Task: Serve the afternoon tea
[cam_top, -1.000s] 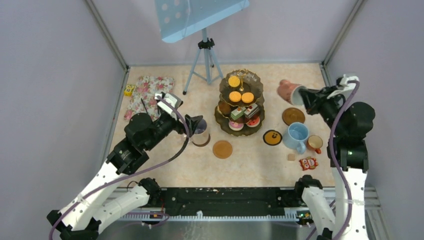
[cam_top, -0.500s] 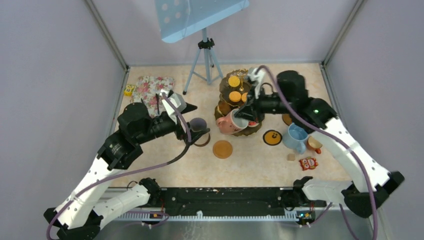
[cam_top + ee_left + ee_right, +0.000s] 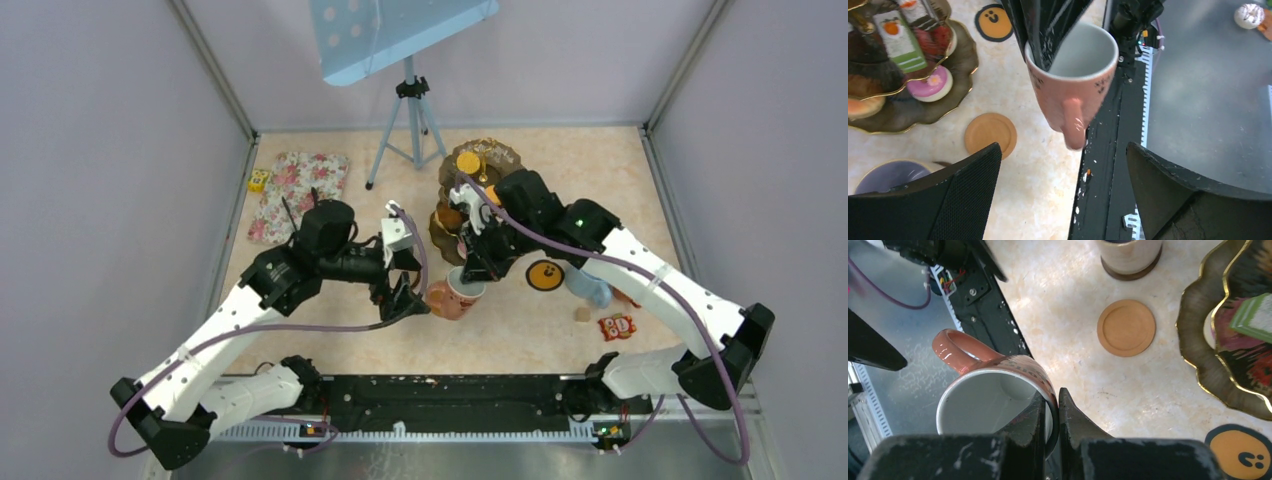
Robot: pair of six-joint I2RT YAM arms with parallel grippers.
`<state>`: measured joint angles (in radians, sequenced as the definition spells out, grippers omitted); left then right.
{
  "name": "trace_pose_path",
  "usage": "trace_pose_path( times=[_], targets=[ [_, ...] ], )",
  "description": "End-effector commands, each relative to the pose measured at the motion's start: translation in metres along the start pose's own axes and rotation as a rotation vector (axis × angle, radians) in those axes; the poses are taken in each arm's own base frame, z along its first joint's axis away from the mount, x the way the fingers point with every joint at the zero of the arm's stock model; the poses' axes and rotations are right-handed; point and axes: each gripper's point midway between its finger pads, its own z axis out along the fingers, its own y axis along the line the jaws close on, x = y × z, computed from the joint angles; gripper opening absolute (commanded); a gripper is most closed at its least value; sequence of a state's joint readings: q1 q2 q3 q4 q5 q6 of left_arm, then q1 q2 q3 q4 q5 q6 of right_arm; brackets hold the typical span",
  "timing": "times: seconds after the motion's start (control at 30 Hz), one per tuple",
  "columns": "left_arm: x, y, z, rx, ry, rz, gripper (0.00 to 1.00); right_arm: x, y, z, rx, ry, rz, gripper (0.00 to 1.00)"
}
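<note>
Right now my right gripper (image 3: 1050, 402) is clamped on the rim of the small orange-brown mug (image 3: 1073, 85), with one finger inside its white bowl and the other pressed against the outer wall. The mug hangs from those fingers. Its handle is on the side opposite the grip and points toward my left gripper (image 3: 1063, 150) (its base is hidden from me, so I cannot tell whether it touches the table (image 3: 1148, 385)). The black rail (image 3: 1108, 165) at the table's near edge lies beneath it in both wrist views.

My left gripper is spread wide and holds nothing. The mug sits just ahead of it, centred between the two fingers and apart from both.

Ahead and to the left of my left fingers, a round brown coaster (image 3: 990, 135) lies bare on the table. Beyond it is the scalloped gold rim of the three-tier stand (image 3: 923, 107), with a pink cake (image 3: 930, 82) on the bottom tier. The lilac-white mug (image 3: 890, 175) is just beside my left finger, on its outer side. From my right wrist, that mug stands on a dark coaster (image 3: 1133, 276). A smiley-face coaster (image 3: 994, 22) lies farther off, beyond the held mug. The light blue mug (image 3: 590, 290) stands under my right forearm, partly hidden by it.
</note>
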<state>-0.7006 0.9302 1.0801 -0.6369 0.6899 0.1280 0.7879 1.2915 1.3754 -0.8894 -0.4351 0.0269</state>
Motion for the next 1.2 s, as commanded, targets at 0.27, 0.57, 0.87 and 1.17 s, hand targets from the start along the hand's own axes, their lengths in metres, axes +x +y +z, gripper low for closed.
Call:
trace_pose_path(
  times=[0.27,0.57,0.87,1.17],
  targets=[
    [0.006,-0.005,0.026,0.146,0.051,0.001,0.85,-0.007,0.022,-0.010,-0.006,-0.063,-0.036,0.00],
    [0.004,-0.004,0.043,0.123,0.043,-0.014,0.75,-0.012,0.030,-0.007,-0.014,-0.075,-0.048,0.00],
    [0.011,-0.004,0.051,0.098,0.067,0.004,0.46,-0.018,0.040,-0.006,-0.040,-0.100,-0.062,0.00],
    [0.029,0.000,0.046,0.060,0.145,0.024,0.48,-0.019,0.041,-0.008,-0.043,-0.110,-0.073,0.00]
  ],
)
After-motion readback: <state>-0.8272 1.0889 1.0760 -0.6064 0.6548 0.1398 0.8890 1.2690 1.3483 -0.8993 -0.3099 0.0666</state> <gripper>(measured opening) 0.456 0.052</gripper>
